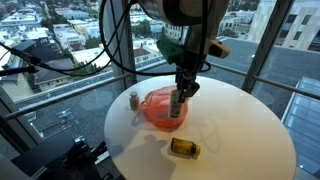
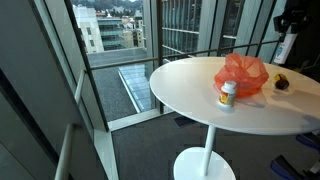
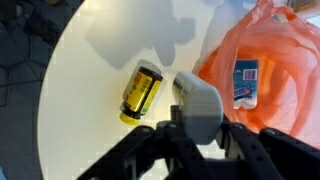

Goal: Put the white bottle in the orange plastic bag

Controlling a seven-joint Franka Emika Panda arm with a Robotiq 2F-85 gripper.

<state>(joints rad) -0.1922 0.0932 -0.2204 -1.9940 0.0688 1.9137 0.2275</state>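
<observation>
Indoors, white table [image 1: 240,130] by glass walls [image 2: 110,30], bottle [image 3: 247,82] in orange bag [image 1: 155,106], spread of jaws unclear

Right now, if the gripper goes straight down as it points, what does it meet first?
Likely the orange bag, near its edge: the gripper hangs right over it. The wrist view puts that edge close, so it could meet bare table instead.

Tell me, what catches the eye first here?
The orange bag glows on the round white table by the windows. The tool hangs over the bag's edge, gripping a white bottle. A yellow bottle lies on its side nearby.
</observation>
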